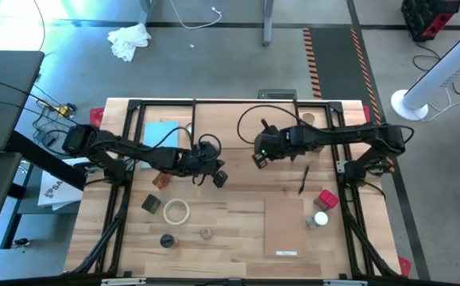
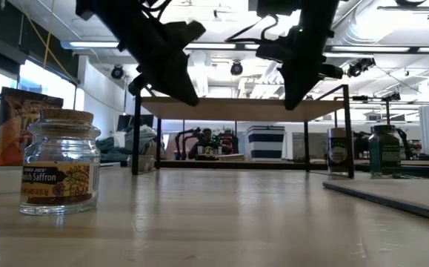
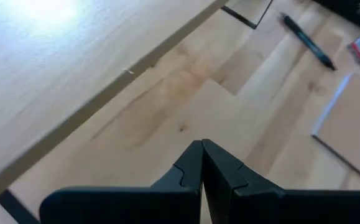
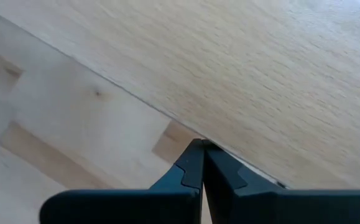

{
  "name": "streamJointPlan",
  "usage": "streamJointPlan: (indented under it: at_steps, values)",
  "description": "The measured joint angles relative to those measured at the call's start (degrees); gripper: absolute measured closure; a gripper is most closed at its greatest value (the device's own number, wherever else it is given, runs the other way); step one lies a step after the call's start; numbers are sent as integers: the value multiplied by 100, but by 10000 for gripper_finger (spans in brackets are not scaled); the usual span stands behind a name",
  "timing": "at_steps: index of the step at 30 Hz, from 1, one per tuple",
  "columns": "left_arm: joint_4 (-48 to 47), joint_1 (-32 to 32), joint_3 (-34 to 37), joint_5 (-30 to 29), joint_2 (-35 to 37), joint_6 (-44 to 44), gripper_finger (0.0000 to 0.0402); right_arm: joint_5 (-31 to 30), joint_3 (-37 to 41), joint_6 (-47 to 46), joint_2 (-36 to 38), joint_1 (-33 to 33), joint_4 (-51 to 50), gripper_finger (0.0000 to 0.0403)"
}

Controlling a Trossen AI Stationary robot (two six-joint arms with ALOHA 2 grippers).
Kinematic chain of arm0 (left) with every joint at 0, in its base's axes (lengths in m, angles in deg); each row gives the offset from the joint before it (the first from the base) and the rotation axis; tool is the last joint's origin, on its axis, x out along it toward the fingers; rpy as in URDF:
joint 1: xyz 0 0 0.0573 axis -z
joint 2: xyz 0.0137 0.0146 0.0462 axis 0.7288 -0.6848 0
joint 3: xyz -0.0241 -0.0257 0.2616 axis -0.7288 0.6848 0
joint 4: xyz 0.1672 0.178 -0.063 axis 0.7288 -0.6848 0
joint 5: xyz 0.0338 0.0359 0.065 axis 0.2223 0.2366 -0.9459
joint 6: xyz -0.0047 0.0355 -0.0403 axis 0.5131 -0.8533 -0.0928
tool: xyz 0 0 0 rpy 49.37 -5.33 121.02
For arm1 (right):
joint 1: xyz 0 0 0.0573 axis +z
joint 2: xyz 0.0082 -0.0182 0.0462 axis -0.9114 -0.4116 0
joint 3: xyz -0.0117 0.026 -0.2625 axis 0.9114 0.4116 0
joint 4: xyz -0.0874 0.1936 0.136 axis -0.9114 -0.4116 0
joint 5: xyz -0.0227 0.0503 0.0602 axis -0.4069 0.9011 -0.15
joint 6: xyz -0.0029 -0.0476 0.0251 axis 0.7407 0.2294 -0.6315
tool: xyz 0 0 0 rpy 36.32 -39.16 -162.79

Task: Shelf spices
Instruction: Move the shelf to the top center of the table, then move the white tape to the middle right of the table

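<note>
Both hands hang above the middle of the tabletop, fingers pressed together, nothing between them. Left hand sits in front of the shelf; right hand just beside it, over the shelf's plank. In the low view the shelf stands at the far side on thin black wire frames, plank top bare.

Spices all off the shelf. Saffron jar with cork top near the front, left side. Dark-lidded jar and tan-topped jar on the front left, near a white tape ring. Red tin and white-topped jar on the right, beside a thin flat board. Black pen lies near the right hand. Light-blue pad beside the shelf, left end.
</note>
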Motion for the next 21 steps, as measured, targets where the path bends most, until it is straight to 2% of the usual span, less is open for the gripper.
streamJointPlan:
  at_steps: [3,6,10,13,16,21]
  values:
    - [-17,-123,0,186,48,-211,401,93,0,217,9,-84,337,403]
    - [4,-203,0,628,251,-227,401,579,0,417,131,-69,624,403]
    - [8,-100,-2,1062,763,-535,401,999,0,696,481,215,705,403]
    - [-13,89,-3,1223,1302,-1107,401,1043,0,786,854,515,695,403]
    - [-253,259,-9,1058,1973,-1562,401,881,0,610,1193,824,696,403]
    - [-1004,344,-11,297,3169,-1819,401,336,0,26,1547,1187,698,403]
